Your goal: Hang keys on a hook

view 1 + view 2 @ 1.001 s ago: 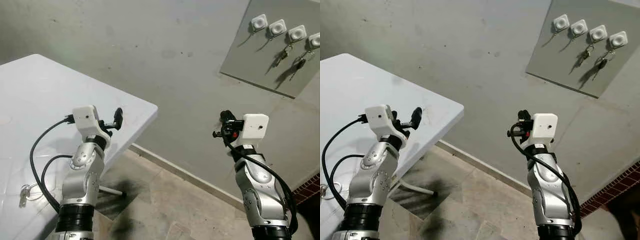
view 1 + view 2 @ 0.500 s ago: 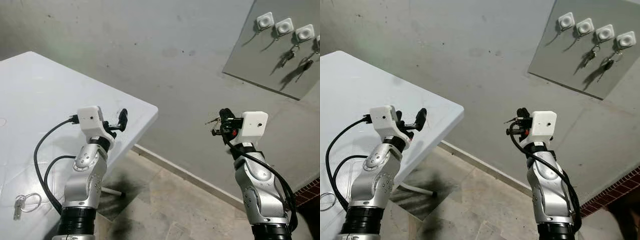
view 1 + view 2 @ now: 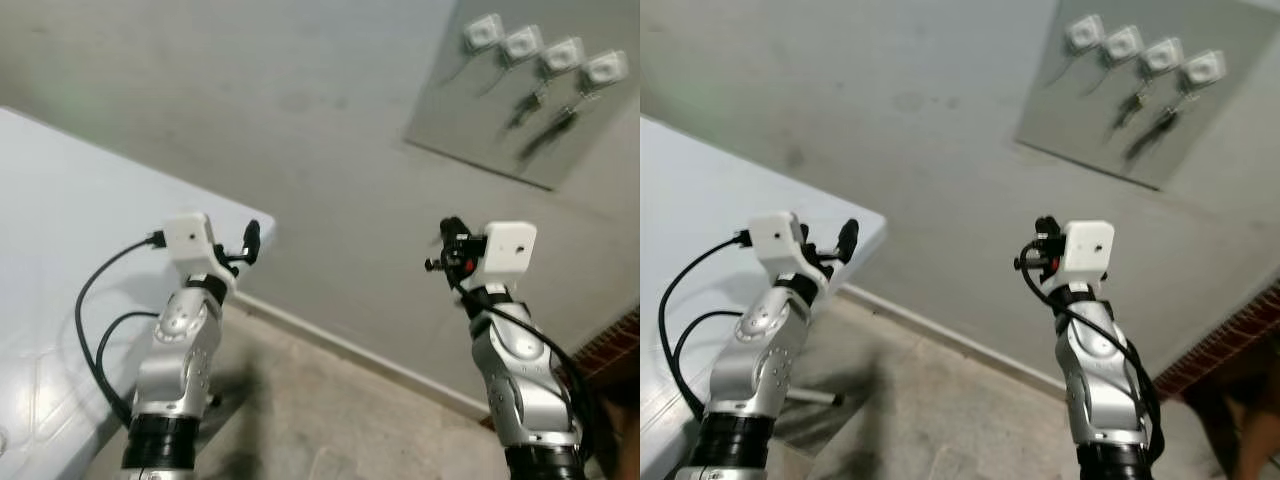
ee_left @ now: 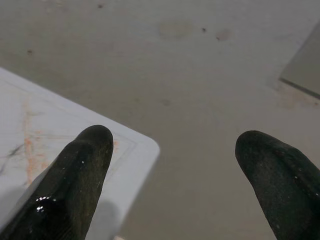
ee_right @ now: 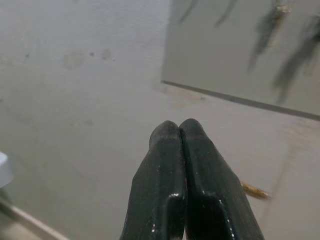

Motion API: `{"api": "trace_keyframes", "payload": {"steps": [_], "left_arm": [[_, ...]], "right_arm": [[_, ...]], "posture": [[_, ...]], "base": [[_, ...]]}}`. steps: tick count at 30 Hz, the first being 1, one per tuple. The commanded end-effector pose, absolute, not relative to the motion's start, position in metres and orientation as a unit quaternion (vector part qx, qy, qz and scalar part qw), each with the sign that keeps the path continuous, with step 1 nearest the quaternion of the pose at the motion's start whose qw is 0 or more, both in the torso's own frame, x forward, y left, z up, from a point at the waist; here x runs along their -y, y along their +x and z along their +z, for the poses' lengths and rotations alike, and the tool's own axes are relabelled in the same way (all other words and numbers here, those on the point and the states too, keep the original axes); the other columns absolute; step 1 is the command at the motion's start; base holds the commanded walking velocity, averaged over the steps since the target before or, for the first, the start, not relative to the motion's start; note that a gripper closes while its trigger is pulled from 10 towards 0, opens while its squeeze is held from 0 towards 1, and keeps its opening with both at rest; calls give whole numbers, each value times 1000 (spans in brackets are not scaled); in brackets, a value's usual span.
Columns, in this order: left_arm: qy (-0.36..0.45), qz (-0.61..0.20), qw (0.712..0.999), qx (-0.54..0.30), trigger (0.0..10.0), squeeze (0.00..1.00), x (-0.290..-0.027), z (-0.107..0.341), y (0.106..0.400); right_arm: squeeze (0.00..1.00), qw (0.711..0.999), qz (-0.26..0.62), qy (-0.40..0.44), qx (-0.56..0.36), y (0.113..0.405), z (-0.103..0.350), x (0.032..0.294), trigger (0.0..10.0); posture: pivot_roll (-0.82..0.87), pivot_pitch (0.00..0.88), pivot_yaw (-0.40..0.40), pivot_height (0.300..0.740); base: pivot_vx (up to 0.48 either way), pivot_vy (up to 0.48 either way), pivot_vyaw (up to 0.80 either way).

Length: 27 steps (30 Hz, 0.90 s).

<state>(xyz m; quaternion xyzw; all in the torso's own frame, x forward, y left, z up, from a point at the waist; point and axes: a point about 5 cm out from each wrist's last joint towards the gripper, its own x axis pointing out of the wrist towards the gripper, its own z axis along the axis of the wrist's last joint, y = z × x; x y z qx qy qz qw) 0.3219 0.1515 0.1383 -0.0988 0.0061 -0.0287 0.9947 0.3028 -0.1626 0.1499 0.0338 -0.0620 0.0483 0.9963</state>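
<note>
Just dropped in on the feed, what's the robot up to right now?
It faces a grey wall with a hook board up to the right; two of the four hooks already carry keys. The right claw is pressed shut and raised toward the board, with a thin brass-coloured bit, possibly a key, showing beside its fingers. The left claw is open, holding nothing, above the corner of the white table.

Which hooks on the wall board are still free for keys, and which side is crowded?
On the board, the two left hooks are free. The two right hooks already carry keys, so that side is crowded.
</note>
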Motion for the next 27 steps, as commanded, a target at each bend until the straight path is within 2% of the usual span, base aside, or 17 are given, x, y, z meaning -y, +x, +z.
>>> {"api": "trace_keyframes", "payload": {"steps": [1, 27], "left_arm": [[-91, -25, 996, -4, 10000, 0, -152, 142, 323], [-81, -26, 996, -6, 10000, 0, -152, 141, 323]], "right_arm": [[0, 996, 45, 27, 69, 303, 154, 164, 10000], [0, 997, 41, 27, 68, 303, 153, 165, 10000]], "posture": [[-50, 0, -81, 740], [-49, 0, -81, 740]], "base": [[0, 0, -663], [0, 0, -614]]}}
